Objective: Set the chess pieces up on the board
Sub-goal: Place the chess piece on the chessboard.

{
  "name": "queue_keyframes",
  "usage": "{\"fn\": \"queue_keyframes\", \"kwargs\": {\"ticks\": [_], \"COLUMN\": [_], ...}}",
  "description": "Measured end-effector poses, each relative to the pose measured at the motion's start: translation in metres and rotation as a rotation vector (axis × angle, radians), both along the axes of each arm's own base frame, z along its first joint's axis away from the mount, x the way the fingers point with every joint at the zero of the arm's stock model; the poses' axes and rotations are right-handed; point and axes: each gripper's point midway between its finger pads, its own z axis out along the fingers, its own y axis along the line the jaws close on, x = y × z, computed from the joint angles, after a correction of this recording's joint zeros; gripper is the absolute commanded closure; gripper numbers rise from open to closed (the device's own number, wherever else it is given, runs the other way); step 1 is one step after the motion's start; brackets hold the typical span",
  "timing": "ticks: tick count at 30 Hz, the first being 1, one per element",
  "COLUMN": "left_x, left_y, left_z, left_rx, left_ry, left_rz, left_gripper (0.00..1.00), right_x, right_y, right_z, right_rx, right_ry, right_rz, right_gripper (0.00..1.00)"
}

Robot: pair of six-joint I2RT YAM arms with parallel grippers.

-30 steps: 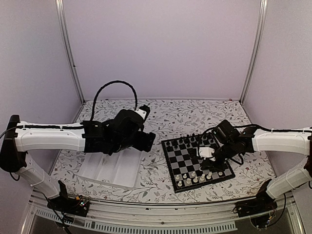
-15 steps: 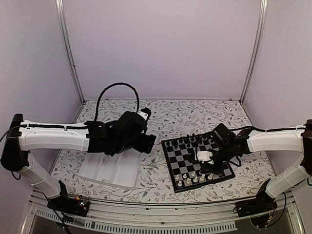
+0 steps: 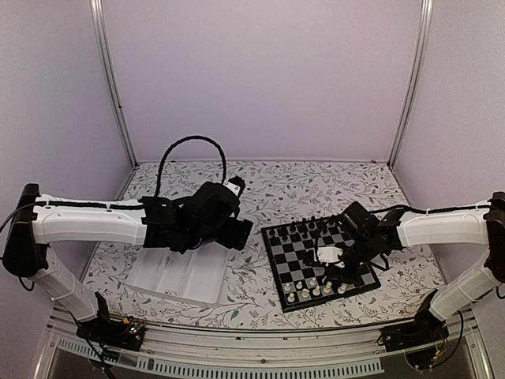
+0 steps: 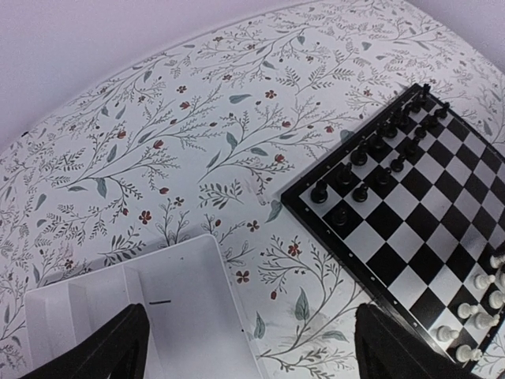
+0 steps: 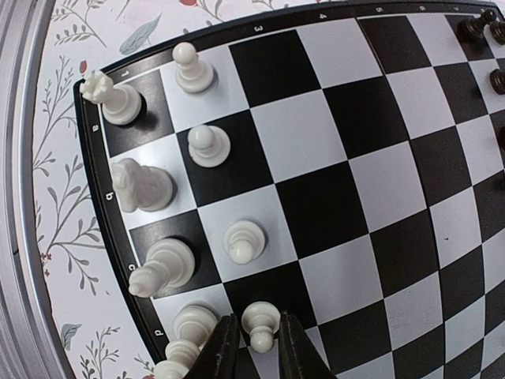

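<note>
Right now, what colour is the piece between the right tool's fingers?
Cream-white; the piece shows best in the right wrist view.

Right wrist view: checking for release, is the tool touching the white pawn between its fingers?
Cannot tell. The right wrist view shows the right tool closely flanking the white pawn, with neither gap nor contact plain.

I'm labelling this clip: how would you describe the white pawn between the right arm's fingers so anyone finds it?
Start at the chessboard right of the white tray. The white pieces line its near edge; the pawn stands in their second row. It alone sits between the right arm's fingers.
</note>
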Motion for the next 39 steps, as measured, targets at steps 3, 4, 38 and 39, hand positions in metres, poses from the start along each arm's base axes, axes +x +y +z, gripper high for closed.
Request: {"fn": "queue_keyframes", "kwargs": {"ticks": [3,4,38,39], "left_x": [0.000,0.000,-0.001,-0.001], "left_y": [0.001,0.001,0.002,0.001], "left_z": [-0.001,-0.001,-0.007,-0.007], "left_rx": [0.004,0.003,0.005,0.006], "left_ry": [0.003,0.004,0.019,0.020], "left_rz": [0.001,0.002,0.014,0.014], "left_gripper": [0.08,0.08,0.08,0.08], "right_x": [0.002,0.003,0.007,0.007], "right_y": [0.001,0.002,0.013,0.013], "right_z": [0.002,0.003,0.008,0.007], "right_rx": [0.005,0.006,0.028,0.025], "right_ry": [-0.004,-0.006,0.013,0.016], "right_rz": [-0.004,-0.006,0.000,0.001], "right_gripper": [0.83,0.83,0.88,0.88]}}
